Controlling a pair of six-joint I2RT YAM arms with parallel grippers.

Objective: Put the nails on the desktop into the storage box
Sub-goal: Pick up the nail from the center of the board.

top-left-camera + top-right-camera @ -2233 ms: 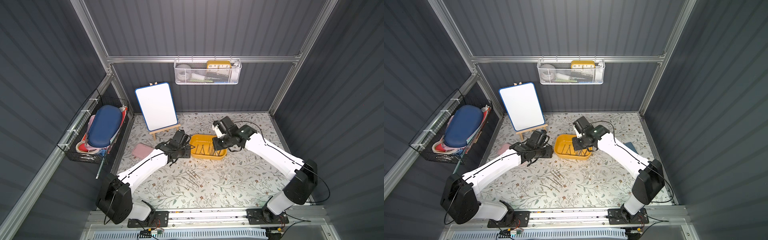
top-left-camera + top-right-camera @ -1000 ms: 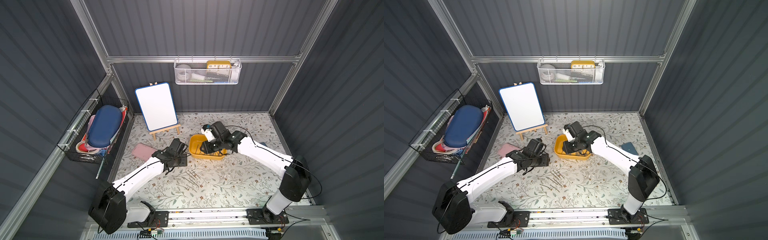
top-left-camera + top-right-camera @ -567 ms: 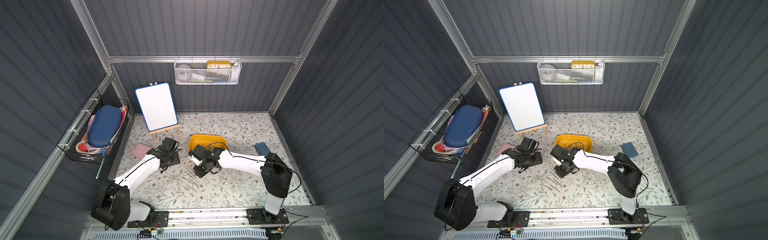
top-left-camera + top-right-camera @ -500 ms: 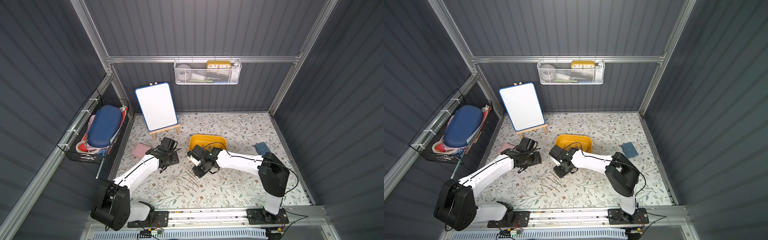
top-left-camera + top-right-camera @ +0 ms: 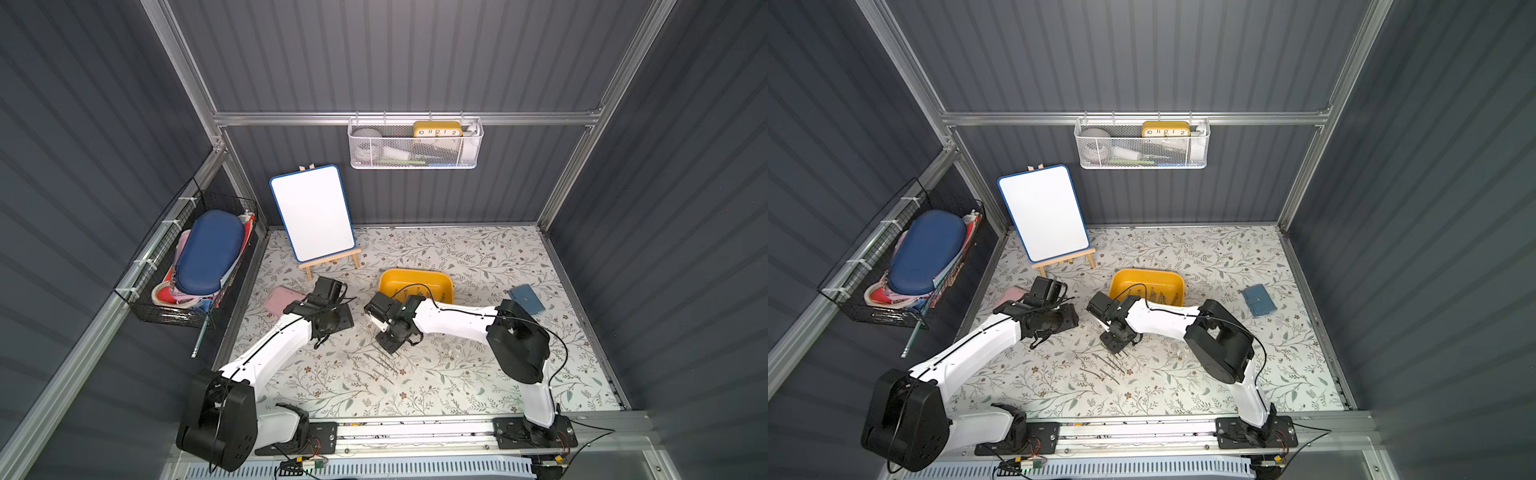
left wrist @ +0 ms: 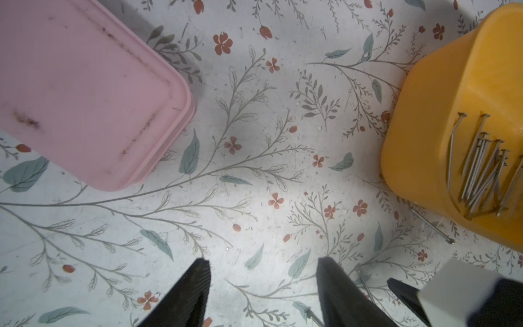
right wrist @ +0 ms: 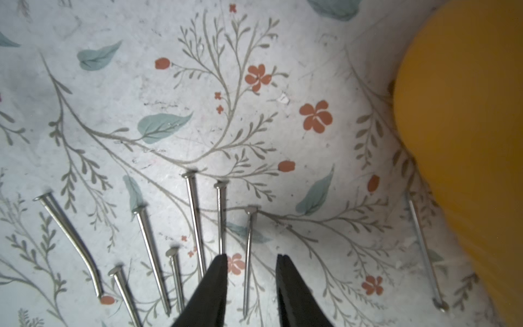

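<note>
Down beside the storage box [image 7: 467,141], the right gripper [image 7: 252,271] straddles one of the nails [image 7: 248,254] lying flat on the desktop [image 7: 254,127], jaws narrow, not pinching it. The left gripper [image 6: 263,271] hangs near the box, wide and empty. More nails lie inside the box.

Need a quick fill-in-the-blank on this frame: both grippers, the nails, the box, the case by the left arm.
1. The right gripper is open, with one ___ lying on the desktop between its fingers.
2. More nails already lie inside the yellow ___.
3. The left gripper is open and holds ___.
4. The flat case near the left gripper is coloured ___.

Missing words: nail; storage box; nothing; pink.
</note>
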